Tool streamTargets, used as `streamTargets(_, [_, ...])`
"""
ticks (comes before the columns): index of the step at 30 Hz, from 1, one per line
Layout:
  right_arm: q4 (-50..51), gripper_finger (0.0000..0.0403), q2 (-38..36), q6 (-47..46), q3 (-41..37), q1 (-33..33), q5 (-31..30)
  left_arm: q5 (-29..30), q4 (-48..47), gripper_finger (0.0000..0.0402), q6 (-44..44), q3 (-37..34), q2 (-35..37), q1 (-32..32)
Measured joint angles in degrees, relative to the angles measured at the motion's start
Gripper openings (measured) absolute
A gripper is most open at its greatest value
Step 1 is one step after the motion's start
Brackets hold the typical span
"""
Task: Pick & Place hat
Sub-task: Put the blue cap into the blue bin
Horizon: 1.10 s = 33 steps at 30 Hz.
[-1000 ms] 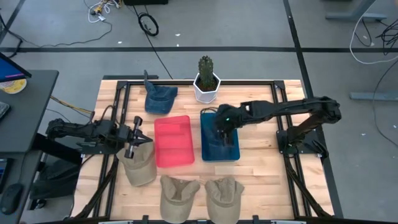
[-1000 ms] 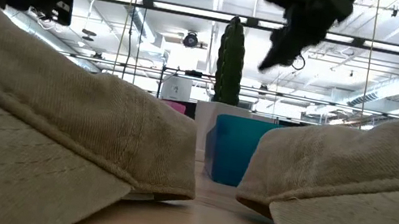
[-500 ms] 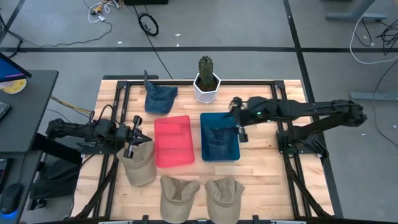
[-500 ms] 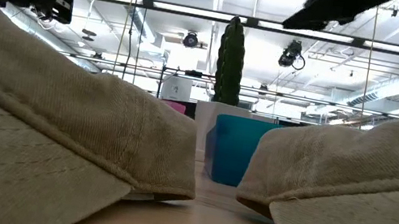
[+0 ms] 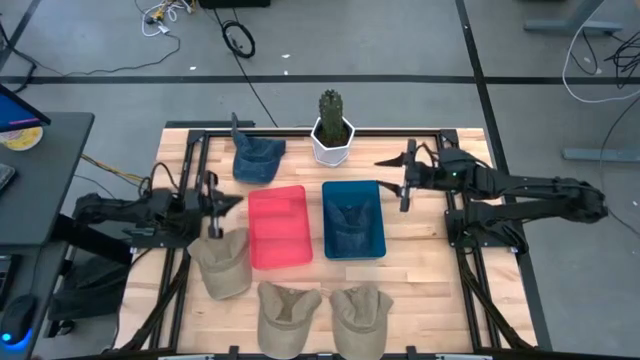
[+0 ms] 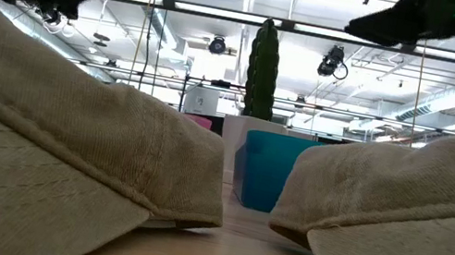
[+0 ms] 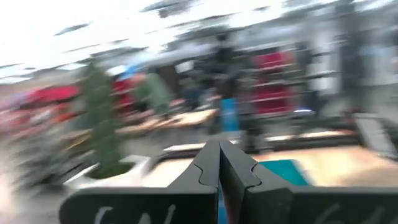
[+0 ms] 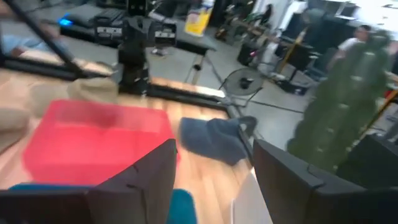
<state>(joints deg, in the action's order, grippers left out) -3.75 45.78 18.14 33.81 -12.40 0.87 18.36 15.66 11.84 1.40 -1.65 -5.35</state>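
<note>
One blue denim hat lies inside the blue bin; judged as already placed. The red bin beside it, to the left, looks to hold nothing.

Right gripper hangs just right of the blue bin's far corner, above the table. Jaws apart, nothing between them; the right wrist view shows the gap open onto the red bin and the second blue hat.

Left gripper sits at the table's left side, just far of the leftmost tan hat. Jaws pressed together, holding nothing, as the left wrist view shows.

Hats left outside the bins, four in all:
- second blue denim hat, far left, near the potted cactus
- leftmost tan hat, near left
- middle tan hat, near edge
- right tan hat, near edge, touching or just beside the middle one

Judgement: early to middle of the job. One hat binned, four to go if all are meant to be sorted. Colour pairing suggests the second blue hat goes to the blue bin; where the tan hats belong cannot be told. Neither gripper holds a hat now.
</note>
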Motion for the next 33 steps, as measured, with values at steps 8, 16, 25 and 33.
streamTargets(8, [-4.38, 0.0215, -1.01, -2.83, -3.07, -4.73, -0.01, 5.70, -11.69, 0.0003, -3.35, 11.77, -7.92, 6.58])
streamTargets(16, [-4.44, 0.0215, -1.01, -2.70, -3.07, -5.32, 0.01, 8.82, -32.64, 0.0011, -3.65, 29.58, -24.57, 15.56])
streamTargets(25, [-4.41, 0.0215, -1.01, -2.82, -3.07, -5.29, 0.01, 4.94, -44.27, 0.0105, 1.81, 42.17, -44.08, 27.24])
streamTargets(33, [-4.39, 0.0215, -1.01, -3.20, -3.07, -5.29, 0.03, -3.58, -49.16, 0.0246, 12.87, 46.71, -58.89, 36.23])
